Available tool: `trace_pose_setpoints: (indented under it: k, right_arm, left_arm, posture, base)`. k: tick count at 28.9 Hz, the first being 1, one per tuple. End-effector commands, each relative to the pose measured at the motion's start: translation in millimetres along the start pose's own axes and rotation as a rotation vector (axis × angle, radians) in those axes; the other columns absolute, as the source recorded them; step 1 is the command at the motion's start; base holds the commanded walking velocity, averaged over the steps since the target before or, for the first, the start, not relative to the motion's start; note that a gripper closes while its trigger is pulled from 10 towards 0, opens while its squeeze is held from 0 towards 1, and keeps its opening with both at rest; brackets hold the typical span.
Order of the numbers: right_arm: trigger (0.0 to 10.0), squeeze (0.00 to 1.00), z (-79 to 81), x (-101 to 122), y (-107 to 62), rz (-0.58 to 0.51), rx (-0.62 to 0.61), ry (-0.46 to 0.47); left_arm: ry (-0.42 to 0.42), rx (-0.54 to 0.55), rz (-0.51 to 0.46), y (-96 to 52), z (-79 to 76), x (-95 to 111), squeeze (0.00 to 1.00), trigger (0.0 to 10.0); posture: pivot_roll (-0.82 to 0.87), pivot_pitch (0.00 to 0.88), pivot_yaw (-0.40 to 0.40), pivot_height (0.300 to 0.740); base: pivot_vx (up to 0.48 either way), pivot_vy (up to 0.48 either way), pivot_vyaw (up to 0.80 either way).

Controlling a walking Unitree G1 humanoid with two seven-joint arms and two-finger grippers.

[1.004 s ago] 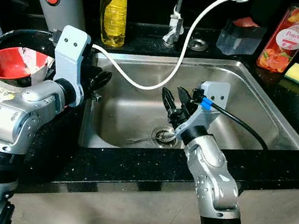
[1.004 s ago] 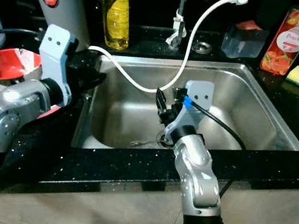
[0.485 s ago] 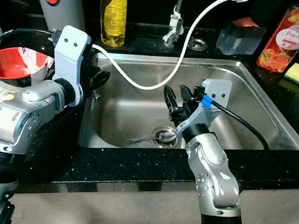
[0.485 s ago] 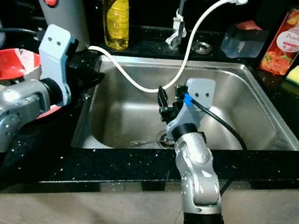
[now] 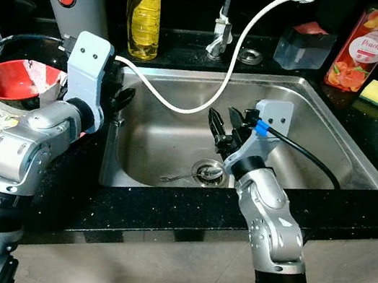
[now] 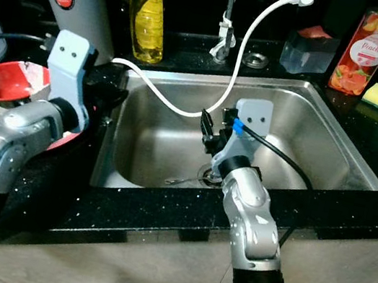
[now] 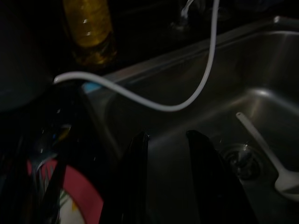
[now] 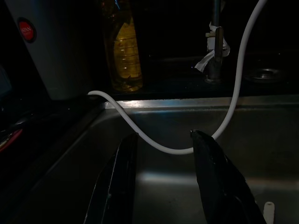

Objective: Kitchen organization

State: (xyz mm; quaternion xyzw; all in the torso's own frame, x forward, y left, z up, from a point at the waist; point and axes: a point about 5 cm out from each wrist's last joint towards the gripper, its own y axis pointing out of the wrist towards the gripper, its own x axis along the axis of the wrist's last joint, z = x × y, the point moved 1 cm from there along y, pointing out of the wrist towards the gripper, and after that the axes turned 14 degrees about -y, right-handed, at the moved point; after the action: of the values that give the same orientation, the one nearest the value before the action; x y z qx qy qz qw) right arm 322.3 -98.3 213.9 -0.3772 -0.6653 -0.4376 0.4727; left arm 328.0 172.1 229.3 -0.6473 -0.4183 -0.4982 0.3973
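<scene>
- A spoon (image 5: 184,177) lies in the steel sink (image 5: 334,149), beside the drain (image 5: 207,170).
- Left, on the black desk (image 5: 161,214) — a red bowl (image 5: 20,82).
- Right gripper (image 5: 222,125) hangs over the basin, fingers apart; left gripper (image 5: 118,97) at the sink's left rim — fingers apart.

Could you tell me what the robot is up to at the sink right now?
Nothing is being held at the moment. The right gripper hangs open over the steel sink, above the drain, where a spoon lies on the bottom. The left gripper is open at the sink's left edge, beside a red bowl on the black counter. A white hose droops across the basin in front of both grippers.
</scene>
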Motion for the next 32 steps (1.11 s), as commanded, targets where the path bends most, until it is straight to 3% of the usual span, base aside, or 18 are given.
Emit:
trace_pose_setpoints:
  k: [1, 12, 18, 32]
  right_arm:
    - [10.0, 0.0, 0.3, -2.9, 0.0, 0.021, -0.003, 0.001]
    - [10.0, 0.0, 1.2, -12.2, -3.5, 0.057, 0.014, -0.03]
    - [10.0, 0.0, -10.7, -15.6, -1.8, 0.069, -0.038, 0.0]
    - [10.0, 0.0, -1.2, -11.8, 5.4, 0.055, 0.022, -0.013]
  left_arm:
    - [-0.002, 0.017, 0.012, -0.5, 1.2, -4.1, 0.0, 10.0]
    - [0.006, 0.064, -0.008, -8.0, 10.0, -3.7, 0.0, 10.0]
    - [0.012, 0.064, -0.041, -11.1, 7.9, -0.1, 0.0, 10.0]
    - [0.012, 0.075, -0.061, -11.5, 5.3, 0.0, 0.0, 10.0]
  posture:
    - [0.04, 0.0, 0.023, 0.74]
    - [0.07, 0.0, 0.011, 0.74]
    - [0.08, 0.0, -0.014, 0.74]
    - [0.09, 0.0, -0.041, 0.74]
  base:
    - [0.0, 0.0, 0.0]
    - [0.0, 0.0, 0.0]
    - [0.0, 0.0, 0.0]
    - [0.0, 0.0, 0.0]
